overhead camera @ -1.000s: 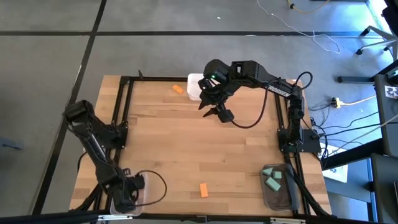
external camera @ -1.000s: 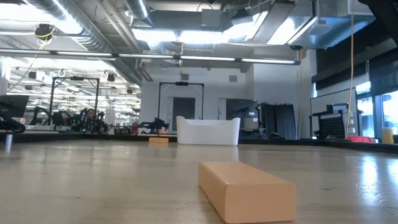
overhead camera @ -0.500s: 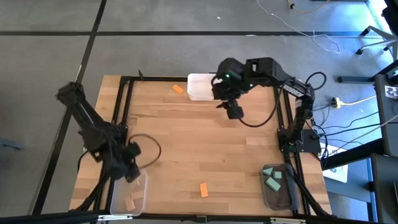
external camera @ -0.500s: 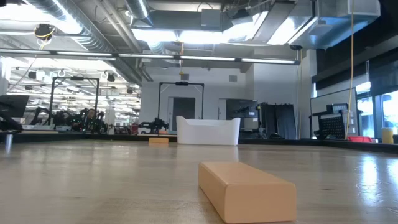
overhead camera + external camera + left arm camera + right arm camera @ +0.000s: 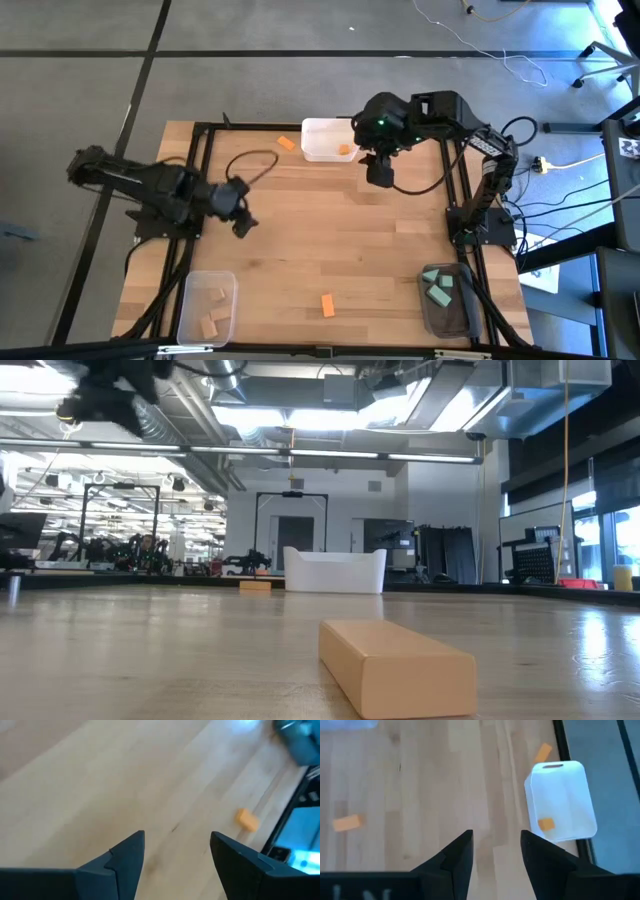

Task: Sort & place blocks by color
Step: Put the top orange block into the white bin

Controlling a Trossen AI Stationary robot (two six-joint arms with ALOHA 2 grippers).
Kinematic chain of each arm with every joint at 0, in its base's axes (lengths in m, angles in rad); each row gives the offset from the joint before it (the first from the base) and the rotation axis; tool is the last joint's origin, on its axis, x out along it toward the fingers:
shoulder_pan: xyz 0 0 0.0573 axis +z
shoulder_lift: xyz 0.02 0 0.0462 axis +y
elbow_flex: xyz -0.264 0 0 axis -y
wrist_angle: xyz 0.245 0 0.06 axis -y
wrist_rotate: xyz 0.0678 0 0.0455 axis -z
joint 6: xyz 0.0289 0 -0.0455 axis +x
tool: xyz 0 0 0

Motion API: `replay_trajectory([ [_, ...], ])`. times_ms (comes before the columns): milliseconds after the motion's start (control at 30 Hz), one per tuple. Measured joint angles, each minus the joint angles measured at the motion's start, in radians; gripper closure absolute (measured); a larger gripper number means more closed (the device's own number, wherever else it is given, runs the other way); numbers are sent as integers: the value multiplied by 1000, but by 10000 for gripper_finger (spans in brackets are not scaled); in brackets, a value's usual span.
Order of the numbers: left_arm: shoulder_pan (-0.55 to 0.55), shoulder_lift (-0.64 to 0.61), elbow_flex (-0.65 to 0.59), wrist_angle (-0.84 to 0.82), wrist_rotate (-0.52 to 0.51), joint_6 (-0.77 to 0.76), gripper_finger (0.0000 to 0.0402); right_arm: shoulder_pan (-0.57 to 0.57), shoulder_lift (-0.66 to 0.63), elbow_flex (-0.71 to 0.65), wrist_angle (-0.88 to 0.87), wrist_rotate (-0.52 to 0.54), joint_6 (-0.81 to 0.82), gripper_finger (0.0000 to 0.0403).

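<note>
My left gripper (image 5: 240, 222) hangs open over the table's left half, above bare wood, with nothing between its fingers (image 5: 172, 852). My right gripper (image 5: 380, 176) hangs open just right of and nearer than the white bin (image 5: 322, 138), also with nothing in it (image 5: 496, 847). One orange block (image 5: 345, 150) lies inside the white bin (image 5: 562, 802). A second orange block (image 5: 287, 143) lies flat on the wood left of that bin. A third (image 5: 327, 305) lies near the front edge and shows large in the low view (image 5: 395, 665).
A clear bin (image 5: 207, 308) with tan blocks sits at the front left. Another bin (image 5: 447, 298) with teal blocks sits at the front right. Black frame rails (image 5: 205, 160) run along the table's sides. Bare wood lies between the two grippers.
My left gripper has risen out of the front-left bin and swung toward the far edge and the table's middle, turning as it went; tan blocks now show in that bin. My right gripper has shifted toward the right edge and rolled, uncovering the orange block in the white bin.
</note>
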Motion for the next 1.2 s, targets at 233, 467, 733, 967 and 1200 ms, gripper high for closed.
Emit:
replay_trajectory([
  [233, 285, 16, 1, 121, 162, 270, 184, 41, -22, 0, 1, 3, 128, 238],
  [467, 500, 58, 2, 173, 250, 532, 184, 159, -30, 0, 0, -4, 253, 238],
  [733, 743, 212, 76, 161, 344, 812, 184, 243, -32, 0, 1, 171, 422, 238],
  [967, 866, 457, 389, -16, 353, 1112, 184, 259, -31, -34, 1, 279, 513, 238],
  [1200, 937, 754, 669, -263, 336, 1402, 184, 233, -31, -87, 1, 283, 491, 238],
])
